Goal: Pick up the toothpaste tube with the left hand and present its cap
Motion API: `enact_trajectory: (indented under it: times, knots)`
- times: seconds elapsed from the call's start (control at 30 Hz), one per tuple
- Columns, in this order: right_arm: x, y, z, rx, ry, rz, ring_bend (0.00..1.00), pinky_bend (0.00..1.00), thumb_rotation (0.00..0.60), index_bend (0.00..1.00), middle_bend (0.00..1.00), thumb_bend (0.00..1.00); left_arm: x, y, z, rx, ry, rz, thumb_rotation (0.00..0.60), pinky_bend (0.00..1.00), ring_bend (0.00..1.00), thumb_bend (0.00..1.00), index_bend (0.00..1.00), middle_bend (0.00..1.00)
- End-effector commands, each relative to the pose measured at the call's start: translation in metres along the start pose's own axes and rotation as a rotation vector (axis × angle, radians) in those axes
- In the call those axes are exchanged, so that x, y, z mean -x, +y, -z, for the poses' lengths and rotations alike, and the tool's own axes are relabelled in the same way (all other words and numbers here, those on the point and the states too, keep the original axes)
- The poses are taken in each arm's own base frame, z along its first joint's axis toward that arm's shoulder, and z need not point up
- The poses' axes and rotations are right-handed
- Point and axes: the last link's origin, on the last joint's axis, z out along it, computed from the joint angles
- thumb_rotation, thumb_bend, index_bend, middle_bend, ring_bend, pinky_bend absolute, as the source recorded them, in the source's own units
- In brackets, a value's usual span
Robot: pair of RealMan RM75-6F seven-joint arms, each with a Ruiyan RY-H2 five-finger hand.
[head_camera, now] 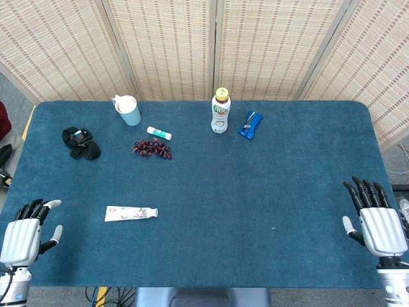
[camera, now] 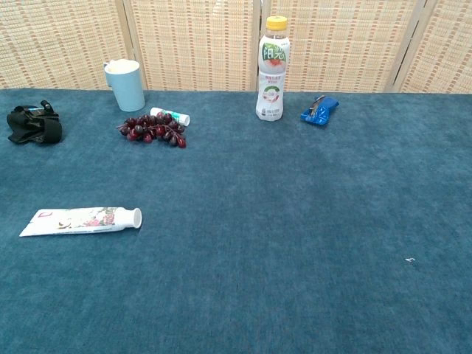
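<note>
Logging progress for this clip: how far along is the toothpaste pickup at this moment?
Nothing looks done yet. The toothpaste tube lies flat on the table, its cap pointing toward the robot's right. The left hand is empty, apart from the tube at the near edge; the right hand is idle. Reaching, grasping, lifting and presenting all remain.
</note>
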Motion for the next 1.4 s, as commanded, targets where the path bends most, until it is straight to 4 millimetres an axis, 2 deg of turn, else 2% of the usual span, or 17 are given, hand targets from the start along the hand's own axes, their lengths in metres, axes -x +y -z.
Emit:
enact_trajectory:
  times: [0.03,0.3,0.57,0.73,0.97,1.13,1.4]
  knots:
    - [0.000,-0.001,0.000,-0.004,-0.002,-0.006,0.00,0.00,0.600,0.12,0.06,0.32,0.001,0.000,-0.001,0.001,-0.005,-0.003,0.600,0.15,0.15,0.33,0.26,0.28]
    - [-0.009,0.001,-0.004,-0.001,0.036,-0.010,0.00,0.00,0.600,0.12,0.06,0.32,0.002,0.005,-0.009,0.034,-0.037,-0.017,0.600,0.15,0.15,0.33,0.27,0.28]
    - [-0.019,0.005,-0.007,0.010,0.068,-0.017,0.00,0.00,0.600,0.12,0.06,0.32,0.015,0.039,-0.043,0.150,-0.205,-0.031,0.600,0.15,0.15,0.28,0.27,0.28]
    - [-0.022,0.007,-0.008,0.013,0.073,-0.010,0.00,0.00,0.600,0.12,0.06,0.32,0.028,0.063,-0.060,0.221,-0.265,-0.049,0.600,0.15,0.15,0.28,0.27,0.28]
    - [-0.020,0.010,-0.009,0.025,0.059,-0.007,0.00,0.00,0.600,0.12,0.06,0.31,0.054,0.093,-0.070,0.279,-0.362,-0.081,0.600,0.15,0.15,0.27,0.25,0.27]
    - [-0.018,0.013,-0.008,0.031,0.049,-0.006,0.00,0.00,0.600,0.12,0.06,0.31,0.071,0.105,-0.075,0.285,-0.378,-0.121,0.600,0.15,0.15,0.26,0.21,0.25]
    - [-0.017,0.018,-0.006,0.044,0.039,-0.011,0.00,0.00,0.600,0.12,0.06,0.31,0.094,0.119,-0.079,0.279,-0.392,-0.161,0.600,0.15,0.14,0.25,0.21,0.24]
